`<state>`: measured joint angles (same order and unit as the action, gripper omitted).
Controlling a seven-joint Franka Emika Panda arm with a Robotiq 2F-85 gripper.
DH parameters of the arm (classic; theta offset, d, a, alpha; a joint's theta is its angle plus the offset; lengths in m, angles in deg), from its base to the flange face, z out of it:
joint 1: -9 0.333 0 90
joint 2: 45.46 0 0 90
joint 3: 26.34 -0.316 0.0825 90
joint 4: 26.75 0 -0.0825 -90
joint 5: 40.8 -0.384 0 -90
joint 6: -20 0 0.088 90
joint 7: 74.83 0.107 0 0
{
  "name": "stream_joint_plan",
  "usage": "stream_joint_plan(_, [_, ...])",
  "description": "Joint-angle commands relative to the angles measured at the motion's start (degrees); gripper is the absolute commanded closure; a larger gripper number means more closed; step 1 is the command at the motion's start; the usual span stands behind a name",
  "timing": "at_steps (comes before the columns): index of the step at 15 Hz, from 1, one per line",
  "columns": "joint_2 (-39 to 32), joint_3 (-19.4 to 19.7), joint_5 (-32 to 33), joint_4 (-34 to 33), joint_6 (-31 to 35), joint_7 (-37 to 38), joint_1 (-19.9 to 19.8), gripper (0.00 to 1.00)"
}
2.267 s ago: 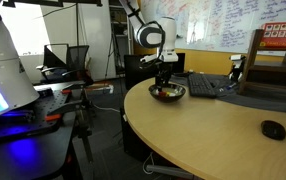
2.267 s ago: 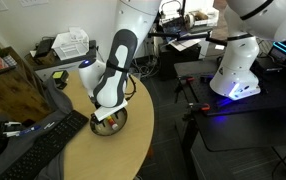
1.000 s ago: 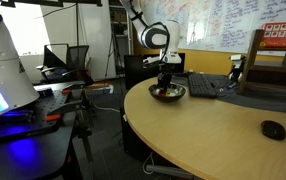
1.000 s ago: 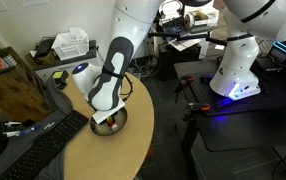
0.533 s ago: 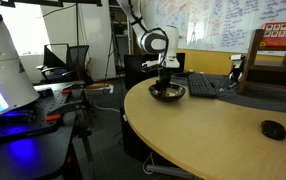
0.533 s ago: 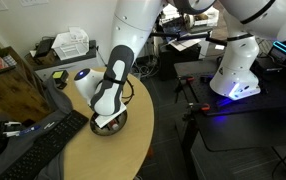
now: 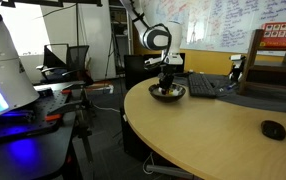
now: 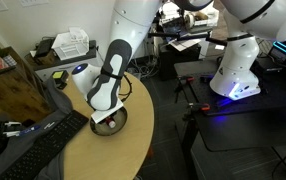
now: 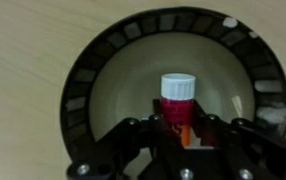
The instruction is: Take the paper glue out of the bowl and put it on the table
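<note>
While your hand (image 9: 178, 128) hangs straight over the bowl (image 9: 101, 62), the glue stick (image 9: 178, 92) sits between its fingers (image 9: 155, 128). They look narrowed onto the red part, so I judge it gripped. The stick is inside the bowl's rim, over the middle; whether it has left the bottom I cannot tell. Its long axis runs across the fingers' closing line, with the white end pointing away from the hand toward the far rim in the wrist view. In an exterior view the bowl stands at the far left of the surface (image 7: 213, 130). Bare wood lies nearer and to the right, so lift clear, then carry that way.
</note>
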<state>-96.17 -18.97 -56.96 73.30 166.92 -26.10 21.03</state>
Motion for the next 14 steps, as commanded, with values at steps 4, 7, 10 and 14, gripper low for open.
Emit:
stream_joint_plan(4, [10.23, 0.74, 1.20, 7.88, -2.01, -1.03, -1.45, 0.92])
stream_joint_plan(7, [14.72, 2.27, 3.58, 15.10, -0.02, -4.42, -2.24, 0.92])
stream_joint_plan(10, [17.26, 4.83, 5.97, 21.76, 1.54, -6.32, -3.14, 0.92])
stream_joint_plan(14, [17.13, 5.45, 2.80, 27.32, 7.73, -7.37, -6.86, 0.92])
